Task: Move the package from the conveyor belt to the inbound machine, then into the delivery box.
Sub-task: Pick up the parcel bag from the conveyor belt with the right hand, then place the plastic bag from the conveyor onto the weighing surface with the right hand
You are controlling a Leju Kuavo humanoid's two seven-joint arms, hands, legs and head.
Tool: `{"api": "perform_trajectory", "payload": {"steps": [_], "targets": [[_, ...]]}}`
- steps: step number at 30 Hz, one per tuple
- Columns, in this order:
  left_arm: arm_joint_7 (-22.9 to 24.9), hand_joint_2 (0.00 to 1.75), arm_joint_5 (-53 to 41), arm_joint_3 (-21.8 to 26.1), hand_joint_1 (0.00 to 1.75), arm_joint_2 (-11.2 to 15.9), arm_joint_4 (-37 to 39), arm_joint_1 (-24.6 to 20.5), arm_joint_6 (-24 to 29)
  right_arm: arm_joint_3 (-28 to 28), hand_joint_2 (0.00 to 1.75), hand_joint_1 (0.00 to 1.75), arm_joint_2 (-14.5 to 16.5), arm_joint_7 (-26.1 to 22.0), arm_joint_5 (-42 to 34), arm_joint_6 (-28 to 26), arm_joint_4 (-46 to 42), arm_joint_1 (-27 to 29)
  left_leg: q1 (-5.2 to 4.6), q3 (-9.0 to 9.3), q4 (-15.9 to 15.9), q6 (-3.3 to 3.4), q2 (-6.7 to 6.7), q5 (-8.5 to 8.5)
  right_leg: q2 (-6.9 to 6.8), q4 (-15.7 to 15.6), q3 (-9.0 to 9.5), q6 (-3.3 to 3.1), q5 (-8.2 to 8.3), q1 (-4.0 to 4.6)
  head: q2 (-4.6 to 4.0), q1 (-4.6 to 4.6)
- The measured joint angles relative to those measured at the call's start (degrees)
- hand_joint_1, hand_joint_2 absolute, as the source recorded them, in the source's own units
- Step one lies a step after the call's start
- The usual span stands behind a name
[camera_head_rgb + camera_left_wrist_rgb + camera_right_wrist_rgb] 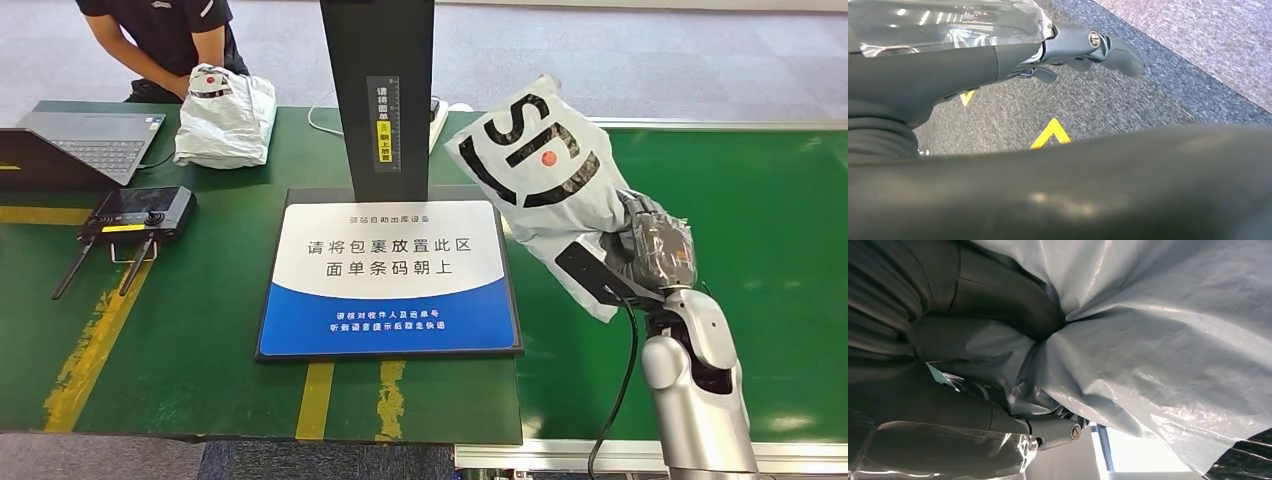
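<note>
Package: white plastic mailer [545,180] with bold black lettering and a red dot, held up off the surfaces at about 3 o'clock from the inbound machine's plate, tilted with its upper end toward 11 o'clock.
Right robot hand: [655,250] wrapped in clear film, gripping the package's lower end; in the right wrist view the thumb [998,300] presses into the crumpled white plastic [1158,340].
Left robot hand: [1083,47] hangs above grey carpet with yellow markings; fingers nearly straight, nothing in them.
Inbound machine: flat plate [390,280] with a white and blue printed panel at the centre of the desk, a black upright column [378,90] rising from its 12 o'clock edge.
Conveyor belt: green surface [780,250] at 3 o'clock of the plate, under and behind the held package.
Desk: green top [200,340] with worn yellow stripes.
Second package: white bag [225,120] at 11 o'clock, a person's hand [200,80] resting on it.
Laptop: [85,145] at 10 o'clock, open.
Controller: black handset [135,215] with two antennas, at 9 o'clock, near the laptop.
</note>
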Motion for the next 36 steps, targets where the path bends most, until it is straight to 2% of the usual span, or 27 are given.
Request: {"api": "perform_trajectory", "payload": {"steps": [9, 16, 29, 33, 36], "targets": [[-0.1, 0.00, -0.1, 0.0, 0.00, 0.0, -0.4, 0.0, -0.7, 8.7, 1.75, 1.75, -5.1, -4.1, 0.2, 1.4, 4.3, -7.1, 0.00, -0.03, 0.0, 0.00, 0.00, 0.00, 0.00, 0.0, -0.03, 0.00, 0.00, 0.00, 0.00, 0.00], [-0.3, 0.00, 0.0, 0.0, 0.00, 0.0, -0.4, 0.0, -0.7, 13.7, 1.75, 1.75, -6.5, -5.9, 0.2, 1.3, 8.4, -11.5, 0.00, -0.05, 0.0, 0.00, -0.02, 0.00, -0.02, 0.0, -0.04, 0.00, 0.00, 0.01, 0.00, 0.01], [-1.7, 0.00, 0.2, 0.0, 0.00, 0.0, -0.4, 0.0, -1.3, 27.4, 1.75, 1.75, -6.6, -16.4, -3.7, -2.6, 19.6, -20.6, 0.00, -0.11, 0.0, -0.02, -0.05, 0.03, -0.07, 0.1, -0.08, 0.00, 0.00, 0.01, 0.00, 0.01], [-2.4, 0.00, 0.5, 0.0, 0.00, 0.0, -0.3, -0.1, -1.6, 33.1, 1.75, 1.75, -5.7, -21.5, -6.0, -4.0, 21.6, -22.8, 0.00, -0.10, 0.0, -0.03, -0.02, 0.03, -0.04, 0.1, -0.11, 0.00, 0.00, 0.01, 0.00, 0.01], [-2.7, 0.00, 0.5, 0.0, 0.00, 0.1, -0.2, -0.1, -1.9, 37.3, 1.75, 1.75, -4.6, -22.5, -6.8, -5.0, 22.3, -23.9, 0.01, -0.09, 0.0, -0.03, -0.03, 0.03, -0.05, 0.1, -0.12, -0.01, 0.00, 0.03, 0.00, -0.01]]}}
